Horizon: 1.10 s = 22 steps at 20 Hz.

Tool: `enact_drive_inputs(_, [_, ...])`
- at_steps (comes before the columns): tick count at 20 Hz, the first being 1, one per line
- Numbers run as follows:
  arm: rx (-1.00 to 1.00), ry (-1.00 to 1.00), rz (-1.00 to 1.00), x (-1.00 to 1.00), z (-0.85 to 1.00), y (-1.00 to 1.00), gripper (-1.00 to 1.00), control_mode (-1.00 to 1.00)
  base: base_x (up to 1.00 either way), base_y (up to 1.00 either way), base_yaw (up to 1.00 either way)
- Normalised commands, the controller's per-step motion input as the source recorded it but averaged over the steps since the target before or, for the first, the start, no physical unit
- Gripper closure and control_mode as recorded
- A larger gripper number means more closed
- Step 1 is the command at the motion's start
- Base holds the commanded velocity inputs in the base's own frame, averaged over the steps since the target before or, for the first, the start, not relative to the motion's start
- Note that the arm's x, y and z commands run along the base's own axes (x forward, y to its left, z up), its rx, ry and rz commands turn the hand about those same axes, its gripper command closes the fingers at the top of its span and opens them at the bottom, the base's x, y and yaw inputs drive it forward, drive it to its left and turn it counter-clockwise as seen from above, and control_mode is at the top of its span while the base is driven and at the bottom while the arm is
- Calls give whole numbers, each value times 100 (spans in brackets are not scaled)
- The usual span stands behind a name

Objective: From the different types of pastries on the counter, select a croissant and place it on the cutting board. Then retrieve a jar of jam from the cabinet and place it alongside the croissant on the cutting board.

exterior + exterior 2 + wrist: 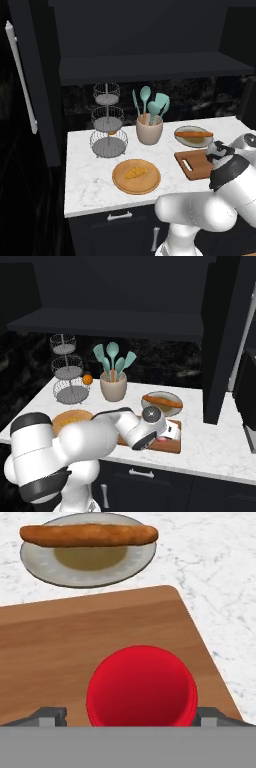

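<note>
Table [90,185] carries all. Board [75,642] lies directly under the claw [141,718], long axis running across the claw's view. Jar [141,687] sits between the two tips, red lid up, over the board's near right part; claw open around it, by the look of it. Croissant [135,172] rests on the round plate [150,186], well off to the claw's left, not on the board. Baguette [89,534] lies ahead, beyond the board's far edge.

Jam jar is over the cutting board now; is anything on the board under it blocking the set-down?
Nothing visible does. The jar of jam sits between the tool tips above bare cutting board; the baguette-like pastry lies on its plate beyond the board.
</note>
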Motion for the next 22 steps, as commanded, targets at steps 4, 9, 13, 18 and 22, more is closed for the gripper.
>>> enact_drive_inputs(4, [0,0,3,-10,0,0,-100,-100,0,0,0])
enact_drive_inputs(9, [0,0,2,-1,0,0,-100,-100,0,0,0])
enact_drive_inputs(13, [-5,4,5,1,74,9,-100,-100,0,0,0])
enact_drive_inputs(18, [-13,12,5,12,85,19,-100,-100,0,0,0])
enact_drive_inputs(22, [-6,7,-1,-12,-9,74,-100,-100,0,0,0])
